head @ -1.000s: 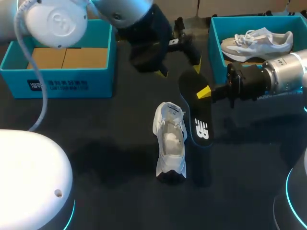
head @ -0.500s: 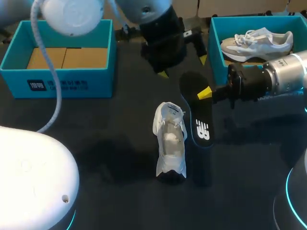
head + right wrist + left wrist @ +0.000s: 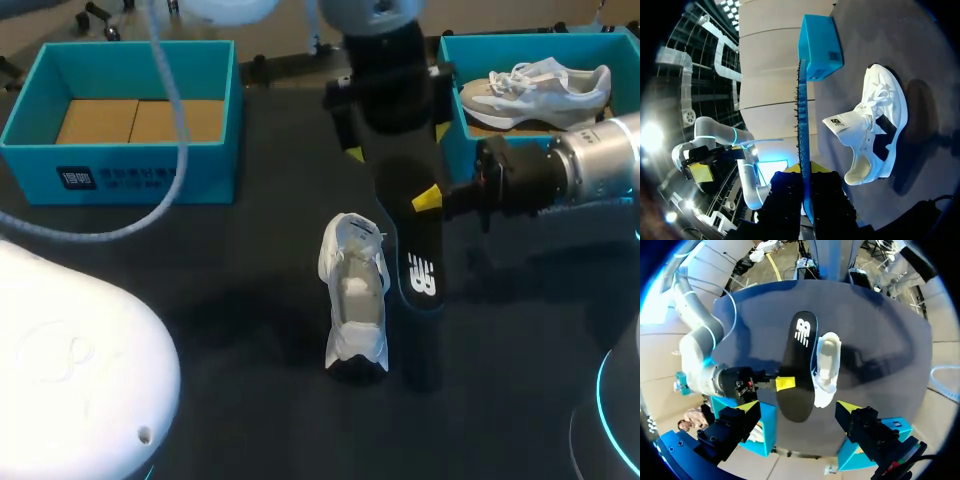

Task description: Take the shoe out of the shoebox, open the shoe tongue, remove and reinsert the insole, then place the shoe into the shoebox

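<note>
Robotics lab, tabletop test rig. Flat matte black tabletop (image 3: 220, 290). Two white-and-silver jointed robot arms work over it: left arm (image 3: 372, 18), right arm (image 3: 600, 165). Glowing cyan ring light (image 3: 603, 395) on a rounded white base. Grey cable (image 3: 160, 205) hangs loose. Staged props: open teal cardboard shoebox (image 3: 130, 178) far left, second teal shoebox (image 3: 456, 150) far right.

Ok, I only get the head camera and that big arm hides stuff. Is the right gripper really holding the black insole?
Observer: Yes. The right wrist view shows the insole edge-on, pinched from both sides by the right gripper.
Operator: And is the left gripper grabbing it too?
Observer: No. In the left wrist view the left gripper is open, with its fingers spread wide, one on each side of the insole's near end.
</note>
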You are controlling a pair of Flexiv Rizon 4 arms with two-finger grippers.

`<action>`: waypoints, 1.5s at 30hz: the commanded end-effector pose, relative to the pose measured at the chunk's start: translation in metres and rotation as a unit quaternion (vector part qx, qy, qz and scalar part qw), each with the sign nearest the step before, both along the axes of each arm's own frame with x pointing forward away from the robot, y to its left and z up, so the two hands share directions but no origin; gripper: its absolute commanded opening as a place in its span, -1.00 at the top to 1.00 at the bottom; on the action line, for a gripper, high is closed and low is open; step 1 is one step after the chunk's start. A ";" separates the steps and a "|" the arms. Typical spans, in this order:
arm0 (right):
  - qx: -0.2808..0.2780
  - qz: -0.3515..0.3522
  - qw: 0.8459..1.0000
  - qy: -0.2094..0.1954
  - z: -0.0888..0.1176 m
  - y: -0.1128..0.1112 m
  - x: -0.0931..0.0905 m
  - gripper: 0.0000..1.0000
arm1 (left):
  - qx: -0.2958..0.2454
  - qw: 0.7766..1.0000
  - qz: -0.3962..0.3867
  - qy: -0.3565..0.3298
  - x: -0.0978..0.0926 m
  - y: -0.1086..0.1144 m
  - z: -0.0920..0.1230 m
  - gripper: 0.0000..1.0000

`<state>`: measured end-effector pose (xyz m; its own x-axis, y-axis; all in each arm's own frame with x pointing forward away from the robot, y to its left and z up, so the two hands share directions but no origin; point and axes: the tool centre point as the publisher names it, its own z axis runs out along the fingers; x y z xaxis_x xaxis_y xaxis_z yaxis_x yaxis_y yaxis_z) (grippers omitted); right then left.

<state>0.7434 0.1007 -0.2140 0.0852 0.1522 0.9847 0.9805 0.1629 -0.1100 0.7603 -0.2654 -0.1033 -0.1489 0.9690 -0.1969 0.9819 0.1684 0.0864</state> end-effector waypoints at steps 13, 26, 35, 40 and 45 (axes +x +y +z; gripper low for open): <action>-0.004 0.000 1.000 -0.003 0.003 0.002 0.002 1.00 | 0.061 0.998 0.016 0.015 0.005 -0.004 0.002 -1.00; -0.006 -0.003 1.000 -0.004 0.004 0.004 0.002 1.00 | 0.049 0.998 0.014 0.024 0.004 0.002 0.004 -1.00; -0.008 -0.005 1.000 -0.007 0.008 0.002 0.000 1.00 | -0.018 0.999 -0.008 0.038 -0.003 0.021 0.008 -1.00; -0.010 -0.006 1.000 -0.007 0.008 0.002 -0.001 1.00 | -0.088 0.995 -0.024 0.027 -0.002 0.033 0.015 -1.00; -0.011 -0.006 1.000 -0.006 0.009 0.001 -0.001 1.00 | -0.160 0.985 -0.055 0.022 -0.004 0.042 0.019 -1.00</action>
<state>0.7447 0.1019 -0.2071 0.0740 0.1659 0.9834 0.9830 0.1542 -0.1000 0.7600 -0.2511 -0.0774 -0.0876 0.9566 -0.2778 0.9959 0.0900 -0.0039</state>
